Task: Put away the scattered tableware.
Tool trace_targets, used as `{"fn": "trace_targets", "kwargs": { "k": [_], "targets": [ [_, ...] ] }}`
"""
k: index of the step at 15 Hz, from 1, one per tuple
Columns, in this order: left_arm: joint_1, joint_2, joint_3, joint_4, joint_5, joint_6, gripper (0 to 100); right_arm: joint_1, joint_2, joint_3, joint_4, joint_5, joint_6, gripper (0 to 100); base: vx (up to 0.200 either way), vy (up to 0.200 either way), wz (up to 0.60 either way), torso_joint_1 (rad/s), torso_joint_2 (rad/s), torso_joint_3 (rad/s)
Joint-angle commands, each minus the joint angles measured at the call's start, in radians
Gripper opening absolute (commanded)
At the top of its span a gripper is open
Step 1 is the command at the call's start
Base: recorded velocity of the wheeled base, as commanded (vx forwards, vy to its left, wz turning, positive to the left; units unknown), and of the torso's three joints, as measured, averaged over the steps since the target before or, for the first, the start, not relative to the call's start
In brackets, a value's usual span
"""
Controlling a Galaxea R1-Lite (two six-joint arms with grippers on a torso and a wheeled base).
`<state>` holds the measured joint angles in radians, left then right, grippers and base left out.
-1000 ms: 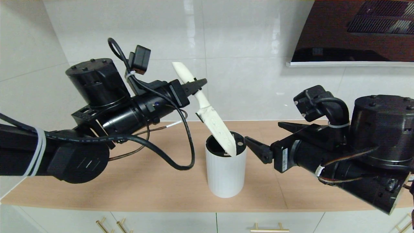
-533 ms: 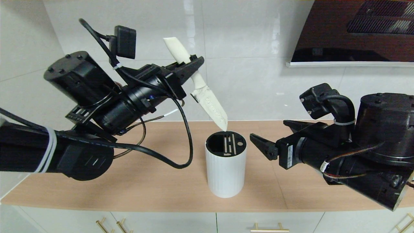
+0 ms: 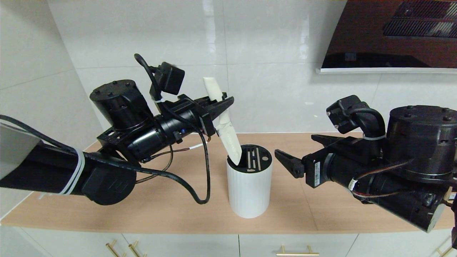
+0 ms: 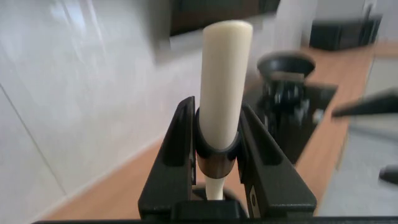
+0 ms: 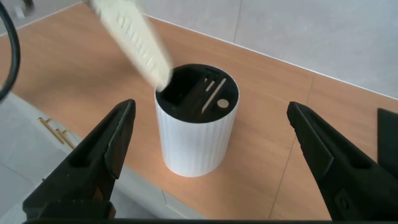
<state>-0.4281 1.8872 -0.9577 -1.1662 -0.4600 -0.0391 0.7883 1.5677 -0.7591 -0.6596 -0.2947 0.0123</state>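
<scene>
— Status of the left pincer (image 3: pixel 222 105)?
— Clamped on the pale handle of the white knife (image 3: pixel 228 137), with the blade pointing down and tilted.

— And where is the knife itself?
— Its tip is just above the wide opening on the left side of the white knife holder (image 3: pixel 249 189). The holder stands upright mid-surface (image 3: pixel 160 203).

— Difference from half a second ago?
— The blade was then held higher, its tip above the holder's far rim and clear of it. The left arm has since come down and the tip has neared the opening. The holder has not moved.

— The right pincer (image 3: pixel 296 146)?
— Spread wide and holding nothing, just right of the holder at rim height. It is barely changed in position.
</scene>
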Motion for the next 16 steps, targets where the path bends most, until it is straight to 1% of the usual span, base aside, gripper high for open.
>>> {"fn": "trace_targets", "kwargs": {
  "k": [1, 2, 4, 6, 9, 13, 14, 16],
  "targets": [
    [-0.003, 0.003, 0.019, 0.023, 0.000, 0.042, 0, 0.000, 0.011, 0.001, 0.000, 0.000, 0.000, 100, 0.000, 0.000, 0.00, 0.000, 0.00, 0.000],
    [-0.003, 0.004, 0.025, 0.034, 0.000, 0.065, 0, 0.000, 0.011, 0.001, 0.000, -0.001, 0.000, 100, 0.000, 0.000, 0.00, 0.000, 0.00, 0.000],
    [-0.015, 0.016, 0.027, 0.031, 0.001, 0.070, 0, 0.000, 0.014, 0.003, -0.002, -0.001, 0.000, 100, 0.000, 0.000, 0.00, 0.000, 0.00, 0.000],
    [-0.015, 0.032, 0.020, 0.026, 0.003, 0.071, 0, 0.000, 0.014, 0.003, -0.002, -0.001, 0.000, 100, 0.000, 0.000, 0.00, 0.000, 0.00, 0.000],
    [-0.018, 0.016, 0.013, -0.038, 0.006, 0.064, 0, 0.000, 0.015, 0.003, -0.002, -0.001, 0.000, 100, 0.000, 0.000, 0.00, 0.000, 0.00, 0.000],
    [-0.018, -0.033, 0.013, -0.036, 0.009, 0.059, 0, 0.000, 0.015, 0.003, -0.002, -0.001, 0.000, 100, 0.000, 0.000, 0.00, 0.000, 0.00, 0.000],
    [-0.018, -0.020, 0.008, -0.041, 0.007, 0.045, 0, 0.000, 0.014, 0.003, -0.002, -0.003, 0.000, 100, 0.000, 0.000, 0.00, 0.000, 0.00, 0.000],
    [-0.018, 0.035, -0.016, -0.053, 0.007, 0.039, 0, 0.000, 0.014, 0.003, -0.002, -0.003, 0.000, 100, 0.000, 0.000, 0.00, 0.000, 0.00, 0.000]
  ]
}}
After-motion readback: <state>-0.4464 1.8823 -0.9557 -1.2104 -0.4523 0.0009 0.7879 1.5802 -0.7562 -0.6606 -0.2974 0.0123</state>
